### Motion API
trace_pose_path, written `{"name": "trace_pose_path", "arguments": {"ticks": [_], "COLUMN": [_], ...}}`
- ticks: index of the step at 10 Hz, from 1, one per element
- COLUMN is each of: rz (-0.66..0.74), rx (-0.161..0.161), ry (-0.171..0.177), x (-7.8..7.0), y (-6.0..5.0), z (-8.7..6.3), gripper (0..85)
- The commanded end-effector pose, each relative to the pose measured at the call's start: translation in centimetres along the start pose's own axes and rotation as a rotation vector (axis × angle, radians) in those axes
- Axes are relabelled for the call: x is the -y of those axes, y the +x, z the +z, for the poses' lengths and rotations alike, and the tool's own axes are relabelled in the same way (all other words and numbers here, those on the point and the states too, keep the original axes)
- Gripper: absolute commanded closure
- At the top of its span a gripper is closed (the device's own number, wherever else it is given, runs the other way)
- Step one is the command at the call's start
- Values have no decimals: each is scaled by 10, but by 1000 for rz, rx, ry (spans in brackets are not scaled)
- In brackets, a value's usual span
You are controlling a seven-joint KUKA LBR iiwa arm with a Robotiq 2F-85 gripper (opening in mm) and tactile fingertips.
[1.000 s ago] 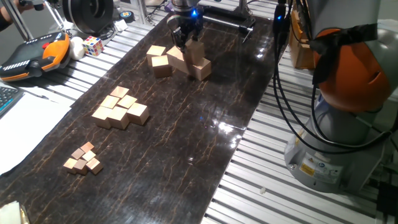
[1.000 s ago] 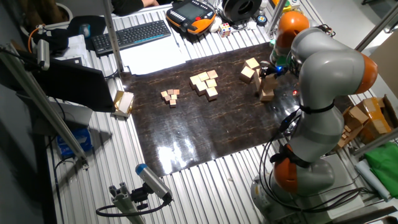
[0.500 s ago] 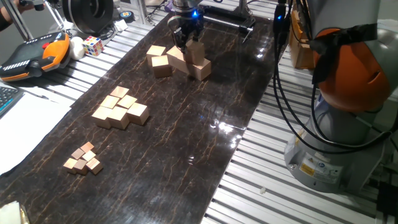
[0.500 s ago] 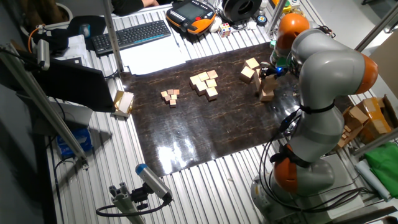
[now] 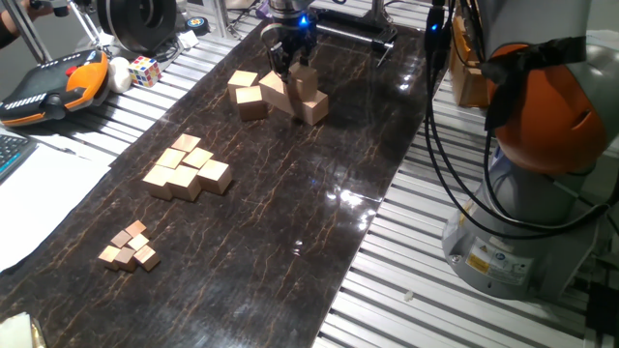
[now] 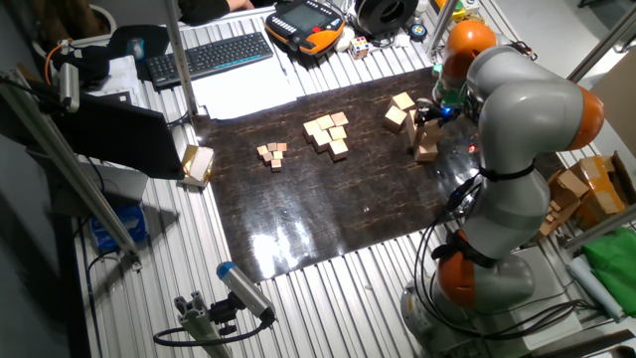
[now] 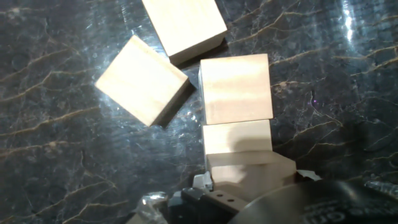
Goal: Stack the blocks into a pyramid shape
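Note:
Several large tan blocks lie at the far end of the dark mat. Two of these blocks (image 5: 244, 82) (image 5: 252, 102) sit loose to the left. Beside them, more blocks (image 5: 312, 108) form a short row, and in the hand view a row block (image 7: 236, 88) lies just ahead of the hand. One block (image 5: 306, 79) stands raised on that row, and my gripper (image 5: 290, 60) is shut on it from above. In the hand view this held block (image 7: 250, 168) fills the bottom centre between the fingers. From the other fixed view my gripper (image 6: 430, 114) hangs over the stack (image 6: 427, 149).
A cluster of medium tan cubes (image 5: 186, 169) sits mid-mat and tiny tan cubes (image 5: 131, 246) lie nearer the front. A teach pendant (image 5: 48, 87) and a Rubik's cube (image 5: 145, 70) rest off the mat's left edge. The robot base (image 5: 542, 193) stands to the right.

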State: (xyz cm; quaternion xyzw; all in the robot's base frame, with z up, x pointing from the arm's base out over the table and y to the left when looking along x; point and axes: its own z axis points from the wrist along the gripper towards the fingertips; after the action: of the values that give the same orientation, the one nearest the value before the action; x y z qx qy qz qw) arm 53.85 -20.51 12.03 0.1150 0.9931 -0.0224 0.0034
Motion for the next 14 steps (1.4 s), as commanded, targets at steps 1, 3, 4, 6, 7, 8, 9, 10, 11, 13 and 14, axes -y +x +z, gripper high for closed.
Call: {"name": "trace_pose_path", "arguments": {"ticks": [1, 3, 4, 6, 7, 8, 9, 10, 11, 13, 14], "rz": [-1, -2, -4, -1, 2, 8, 13, 19, 27, 35, 42], "rx": [-1, -2, -2, -8, -7, -9, -8, -8, -16, -63, -68], "ry": [0, 4, 4, 6, 10, 12, 11, 9, 11, 23, 28], "x": [0, 0, 0, 0, -1, -1, -2, -3, -5, -9, -13], "y": [0, 0, 0, 0, 0, -1, -1, -2, -4, -14, -19], "z": [0, 0, 0, -1, -1, -2, -3, -4, -10, -29, -35], "gripper": [183, 187, 180, 153, 130, 97, 63, 37, 17, 17, 17]}}
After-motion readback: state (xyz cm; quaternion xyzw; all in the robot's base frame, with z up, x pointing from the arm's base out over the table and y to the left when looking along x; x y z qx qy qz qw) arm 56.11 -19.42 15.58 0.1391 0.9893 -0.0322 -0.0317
